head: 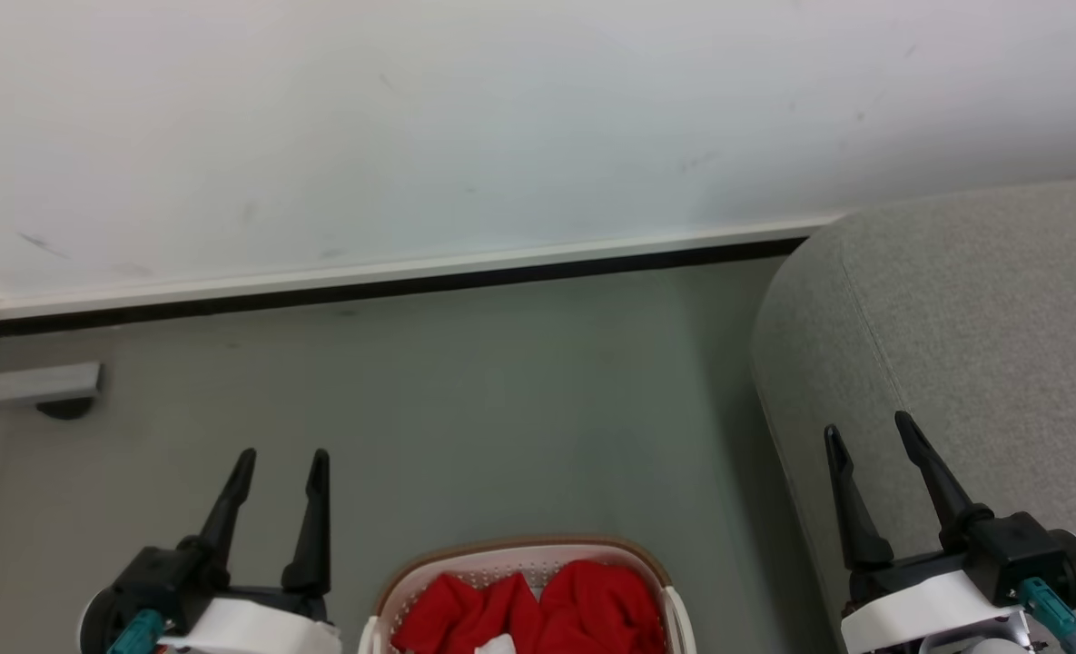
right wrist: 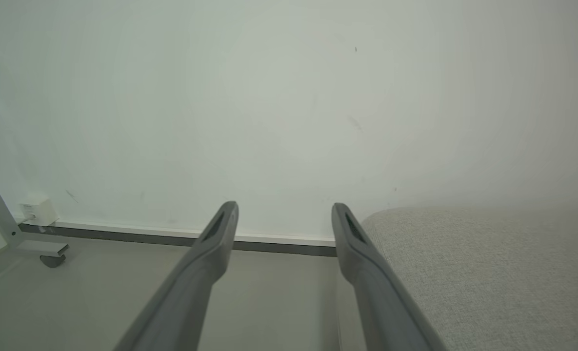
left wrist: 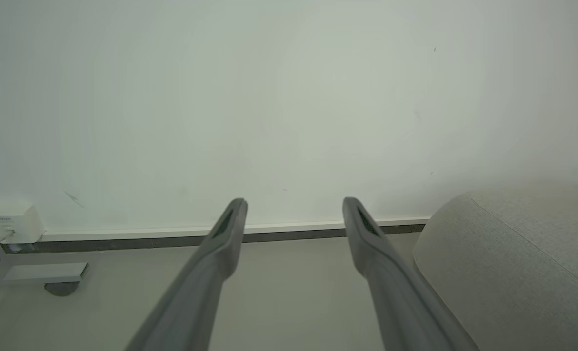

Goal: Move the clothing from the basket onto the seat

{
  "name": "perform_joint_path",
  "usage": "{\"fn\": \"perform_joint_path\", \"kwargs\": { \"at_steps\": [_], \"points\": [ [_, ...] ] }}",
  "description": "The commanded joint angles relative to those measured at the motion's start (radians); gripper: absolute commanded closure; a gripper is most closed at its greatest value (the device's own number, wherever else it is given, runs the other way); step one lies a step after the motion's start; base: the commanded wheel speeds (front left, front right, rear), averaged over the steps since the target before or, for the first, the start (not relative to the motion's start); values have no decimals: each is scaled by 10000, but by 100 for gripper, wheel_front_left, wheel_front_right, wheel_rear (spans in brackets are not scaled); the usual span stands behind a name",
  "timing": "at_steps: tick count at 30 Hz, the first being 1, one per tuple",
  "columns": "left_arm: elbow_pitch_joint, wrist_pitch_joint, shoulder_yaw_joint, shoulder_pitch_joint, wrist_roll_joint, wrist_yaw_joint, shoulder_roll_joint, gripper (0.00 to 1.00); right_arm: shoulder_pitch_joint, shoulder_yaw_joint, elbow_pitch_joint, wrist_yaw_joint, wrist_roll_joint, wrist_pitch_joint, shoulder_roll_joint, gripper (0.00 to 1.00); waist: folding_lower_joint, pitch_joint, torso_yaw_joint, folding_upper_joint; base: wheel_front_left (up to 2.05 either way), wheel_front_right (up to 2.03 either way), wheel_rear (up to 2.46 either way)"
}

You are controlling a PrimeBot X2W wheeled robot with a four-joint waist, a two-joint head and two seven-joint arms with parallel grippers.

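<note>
1. Nearest the head camera, at 6 o'clock on its bottom edge, sits the basket (head: 519, 543). Its tan rim and perforated white wall are partly cut off by the frame.
2. Inside it lies the clothing (head: 592, 599), a rumpled red heap with a scrap of white at its lower edge. None of it is on the seat (head: 973, 318) yet, so the task looks barely begun.
3. At 7 o'clock, the left gripper (head: 283, 454) hangs over bare floor (head: 501, 409) with its fingers spread wide and nothing between them. They point to 12 o'clock, toward the wall (head: 501, 118) and its skirting (head: 410, 272).
4. At 4 o'clock, the right gripper (head: 866, 423) is just as wide and empty. Its fingers show against the rounded near edge of the grey sofa seat.
5. The relation that matters: the clothing lies behind both sets of fingertips, at about 4 o'clock from the left gripper and 8 o'clock from the right. Neither claw points at it.
6. The visible heap runs across the basket from 9 to 3 o'clock. How far it reaches toward the robot I cannot tell.
7. Judging by the head view, the left gripper is somewhat nearer the basket, and the right is nearer the seat at 3 o'clock.
8. A pick would likely need either arm to draw back, tip its fingers downward and come in over the rim.
</note>
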Motion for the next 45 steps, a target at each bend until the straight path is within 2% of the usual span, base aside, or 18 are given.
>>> {"fn": "perform_joint_path", "kwargs": {
  "at_steps": [1, 14, 22, 32, 45],
  "points": [
    [49, -10, -44, -155, -64, 9, 86, 0, -93, -37, -35, -23, 71, -26, -13, 0, 0, 187, -150, 0, 0, 0, 0],
    [2003, -10, -1376, -1287, -131, 9, 787, 0, -583, -103, -517, -24, 224, -26, -10, 0, 0, 1835, -1024, 0, 0, 0, 0],
    [4403, 356, -3001, -2607, -515, 9, 1376, 0, -1111, -193, -851, -24, 177, -27, -13, 0, 0, 3159, -1591, 0, 0, 0, 0],
    [6775, 763, -5138, -4184, -899, 8, 1979, 0, -1623, -585, -1338, -24, 452, -27, -10, 0, 0, 4424, -2163, 0, 0, 0, 0],
    [8810, 1307, -6572, -5819, -1240, 8, 2329, 0, -2129, -737, -1818, -24, 940, -27, -10, 0, 0, 5855, -2537, 0, 0, 0, 0]
  ]
}}
